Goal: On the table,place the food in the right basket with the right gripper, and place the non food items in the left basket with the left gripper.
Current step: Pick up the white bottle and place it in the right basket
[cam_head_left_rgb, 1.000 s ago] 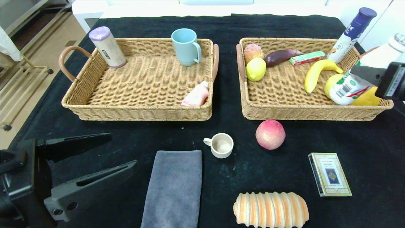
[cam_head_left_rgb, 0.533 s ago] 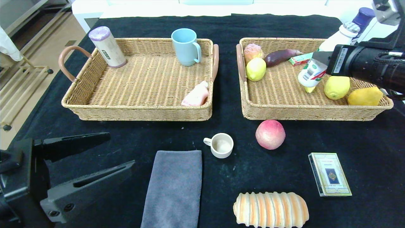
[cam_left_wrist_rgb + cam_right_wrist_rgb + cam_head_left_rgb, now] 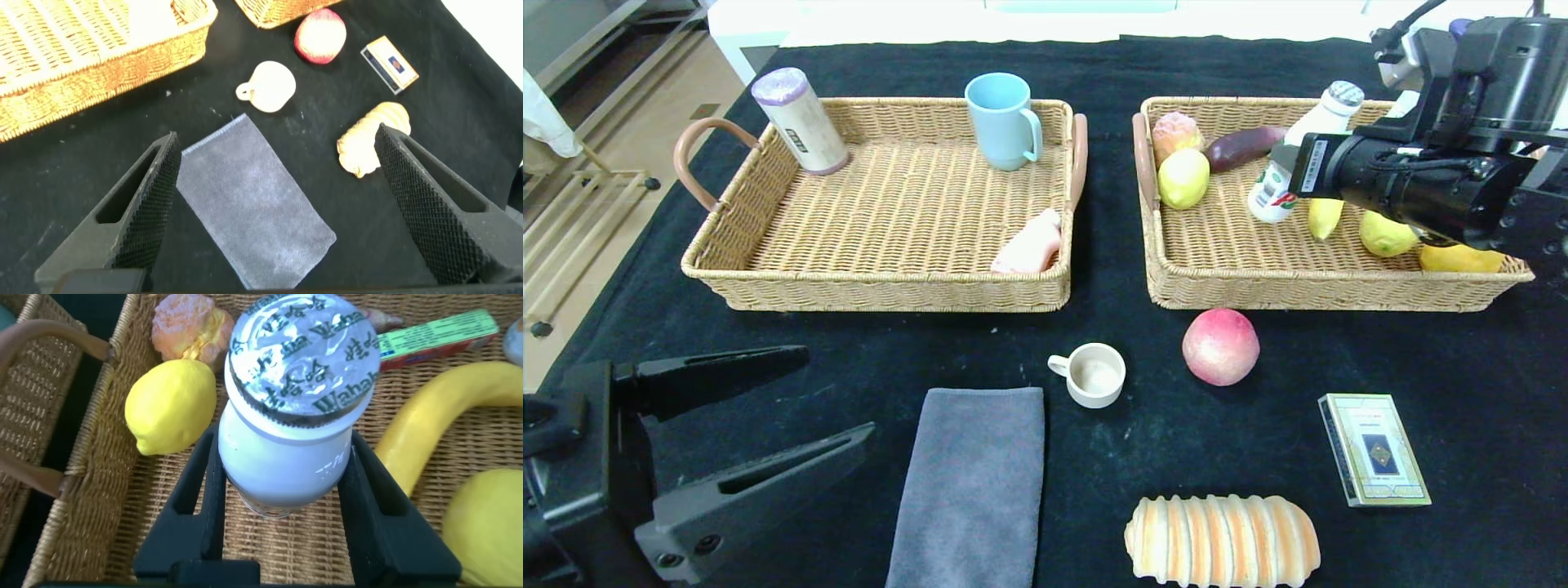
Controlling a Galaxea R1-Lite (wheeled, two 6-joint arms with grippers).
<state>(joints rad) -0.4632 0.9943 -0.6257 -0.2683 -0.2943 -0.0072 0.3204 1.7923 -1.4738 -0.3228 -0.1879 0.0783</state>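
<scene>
My right gripper (image 3: 1289, 167) is shut on a white milk bottle (image 3: 1278, 175) with a foil lid and holds it tilted, low inside the right basket (image 3: 1307, 290). In the right wrist view the fingers clamp both sides of the bottle (image 3: 286, 449), between a lemon (image 3: 170, 404) and a banana (image 3: 433, 416). My left gripper (image 3: 837, 392) is open and empty at the near left, beside a grey cloth (image 3: 972, 482). On the table lie a red apple (image 3: 1220, 346), a small white cup (image 3: 1094, 374), a bread loaf (image 3: 1222, 539) and a card box (image 3: 1374, 449).
The left basket (image 3: 874, 290) holds a canister (image 3: 799, 121), a blue mug (image 3: 1005, 121) and a pink bottle (image 3: 1031, 243). The right basket also holds a lemon (image 3: 1183, 178), a purple eggplant (image 3: 1245, 147) and more yellow fruit (image 3: 1387, 235). The left wrist view shows the cloth (image 3: 257, 208).
My right gripper has carried the milk bottle leftward, from the right end of the right basket to its left-centre. The left arm has barely moved.
</scene>
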